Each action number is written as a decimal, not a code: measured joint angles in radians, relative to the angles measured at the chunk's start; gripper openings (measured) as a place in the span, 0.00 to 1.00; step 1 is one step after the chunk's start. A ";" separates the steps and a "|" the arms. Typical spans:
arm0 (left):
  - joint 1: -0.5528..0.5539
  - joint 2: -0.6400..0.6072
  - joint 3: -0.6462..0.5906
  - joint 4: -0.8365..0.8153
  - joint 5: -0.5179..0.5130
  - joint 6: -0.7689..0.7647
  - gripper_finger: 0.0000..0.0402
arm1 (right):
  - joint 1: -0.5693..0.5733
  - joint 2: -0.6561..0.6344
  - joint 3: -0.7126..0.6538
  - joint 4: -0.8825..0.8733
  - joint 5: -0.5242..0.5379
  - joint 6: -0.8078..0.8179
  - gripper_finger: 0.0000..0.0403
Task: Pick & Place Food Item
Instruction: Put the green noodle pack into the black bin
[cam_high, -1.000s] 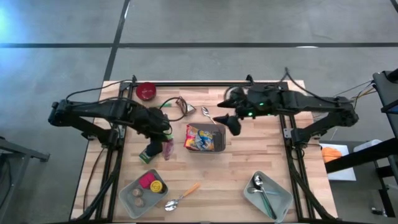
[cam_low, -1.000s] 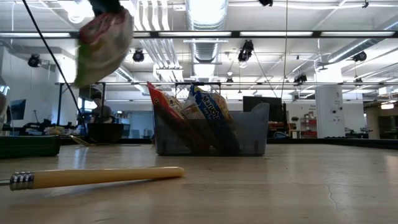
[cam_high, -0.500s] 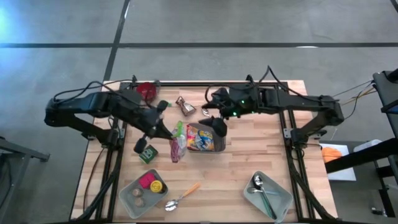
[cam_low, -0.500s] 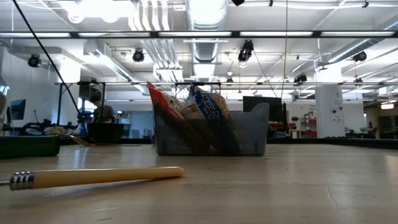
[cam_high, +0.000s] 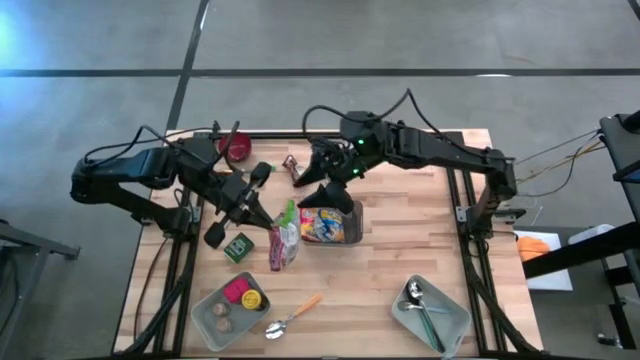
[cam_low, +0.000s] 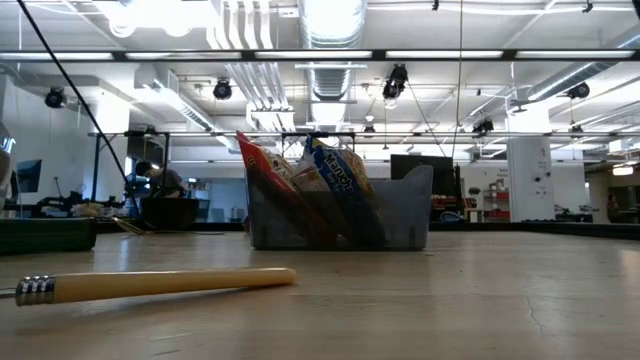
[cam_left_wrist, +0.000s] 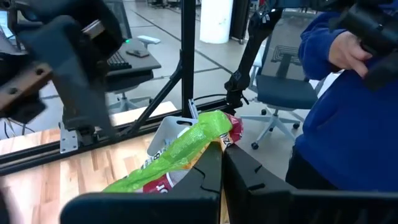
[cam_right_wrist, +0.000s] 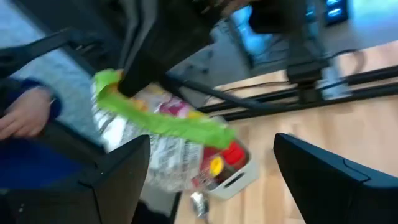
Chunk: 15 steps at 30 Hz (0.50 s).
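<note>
The left gripper (cam_high: 272, 222) is clamped shut on a crinkly snack bag with a green top edge and red-and-white print (cam_high: 283, 235), which hangs from its fingertips in the air just beside the near-left corner of the grey plastic bin (cam_high: 350, 232) at mid-table. In the left wrist view the two dark fingers (cam_left_wrist: 205, 177) meet with the green bag edge (cam_left_wrist: 186, 149) pinched between them, the bag lying ahead of and above the tips. The right gripper (cam_high: 325, 190) hovers over the far edge of the bin, its fingers spread wide with nothing between them; in the right wrist view the same bag (cam_right_wrist: 168, 143) sits ahead of the gap between the two dark fingers (cam_right_wrist: 118, 180), not touching either. The bin holds upright colourful snack packets (cam_low: 320, 195), seen edge-on in the low view. On the near side of the left fingers, toward the left edge of the wooden table (cam_high: 400, 260), a small dark green box (cam_high: 238, 246) lies flat. At the near edge sit a grey tray with a pink and a yellow round item (cam_high: 232, 310), a spoon with an orange handle (cam_high: 295, 314) just beside it, and a second grey tray holding metal cutlery (cam_high: 430, 312). A red bowl (cam_high: 236, 147) rests at the far left corner. A person's blue sleeve (cam_left_wrist: 348, 118) shows past the table.
</note>
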 joint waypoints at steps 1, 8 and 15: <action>0.000 -0.002 0.000 0.000 0.000 0.000 0.00 | 0.000 0.012 0.015 -0.012 -0.035 -0.002 0.84; 0.000 -0.007 0.000 0.013 0.013 0.001 0.00 | -0.008 0.044 0.054 -0.042 -0.087 -0.224 0.84; 0.000 -0.006 0.000 0.036 0.027 0.004 0.00 | -0.007 0.046 0.057 -0.039 -0.159 -0.459 0.84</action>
